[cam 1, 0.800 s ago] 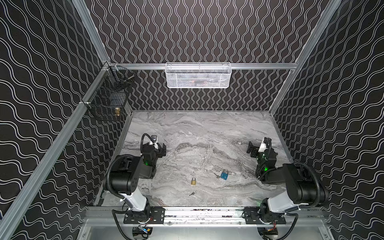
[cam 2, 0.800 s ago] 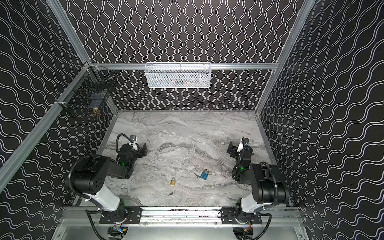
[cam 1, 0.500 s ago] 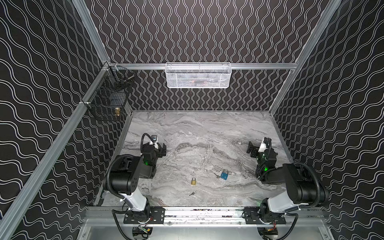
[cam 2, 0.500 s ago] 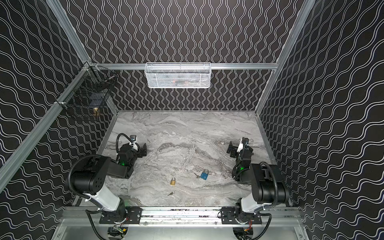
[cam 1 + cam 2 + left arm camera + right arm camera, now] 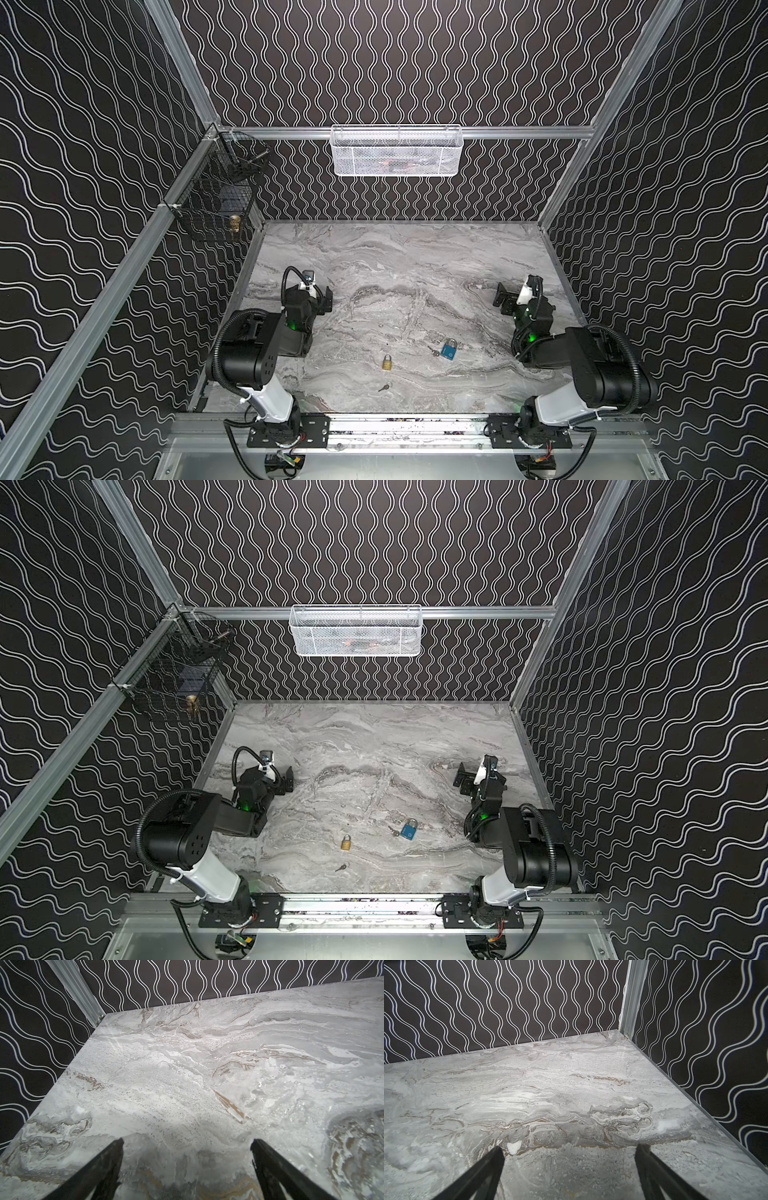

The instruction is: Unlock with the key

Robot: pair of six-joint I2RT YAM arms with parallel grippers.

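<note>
My left claw (image 5: 326, 300) and right claw (image 5: 503, 298) both gape, empty. The key (image 5: 384, 387) lies flat behind them, between the two, just past the brass lock (image 5: 387, 362). It's likely light, stiff, thin and slick, so I'd pinch its bow, not the blade.

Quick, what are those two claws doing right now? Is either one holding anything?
Left gripper: open, holding nothing.
Right gripper: open, holding nothing.
</note>
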